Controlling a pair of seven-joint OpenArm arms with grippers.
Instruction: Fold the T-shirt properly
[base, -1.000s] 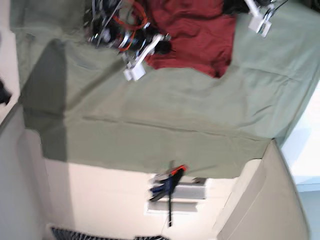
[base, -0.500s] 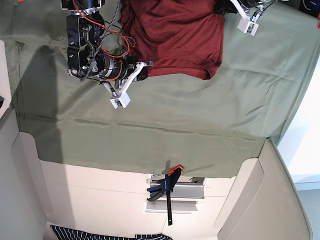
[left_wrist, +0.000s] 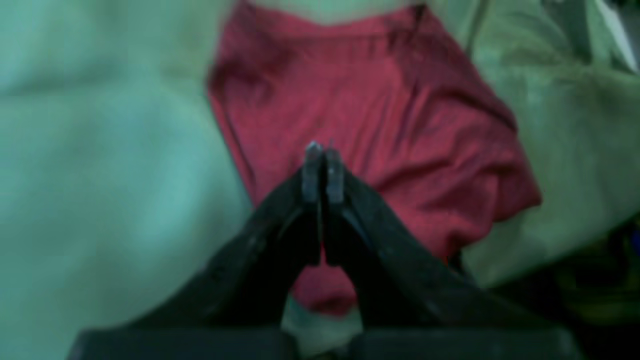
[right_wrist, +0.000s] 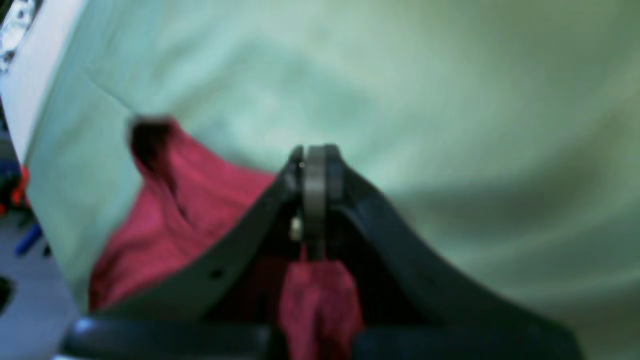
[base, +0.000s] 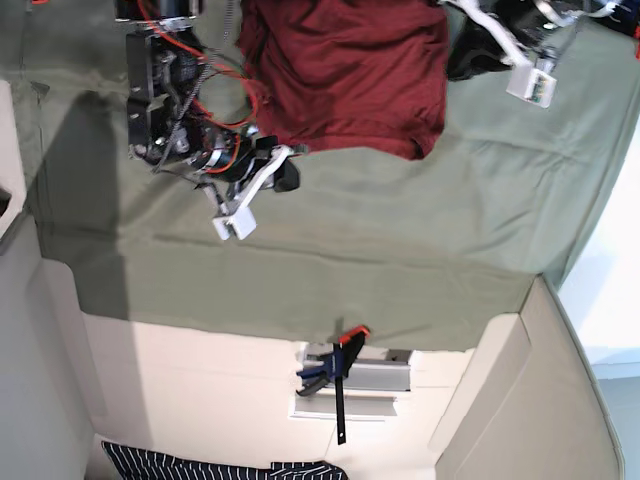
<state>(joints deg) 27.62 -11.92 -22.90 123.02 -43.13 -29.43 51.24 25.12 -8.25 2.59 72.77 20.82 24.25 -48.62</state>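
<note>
We see the red T-shirt (base: 345, 70) lying spread and wrinkled at the top middle of the base view, on the green cloth (base: 400, 240) that covers the table. Its upper part runs out of the top edge of the frame.

The right gripper (right_wrist: 315, 165) sits at the upper left of the base view, touching the shirt's lower left corner. In the right wrist view its jaws are closed together, and a bunched fold of red fabric hangs between the 2 fingers just below the tips, so they appear clamped on the shirt. Red wires (base: 215, 90) loop over that arm.

The left gripper (left_wrist: 322, 152) is at the upper right of the base view, just beside the shirt's right edge. In the left wrist view its jaws are pressed together, with the tips over the middle of the red fabric. That view is blurred, and we cannot tell whether they pinch any cloth.

Below the green cloth, at the lower middle of the base view, lies a clamp (base: 335, 370) with an orange and blue handle. A striped fabric (base: 200, 468) shows at the bottom edge.
</note>
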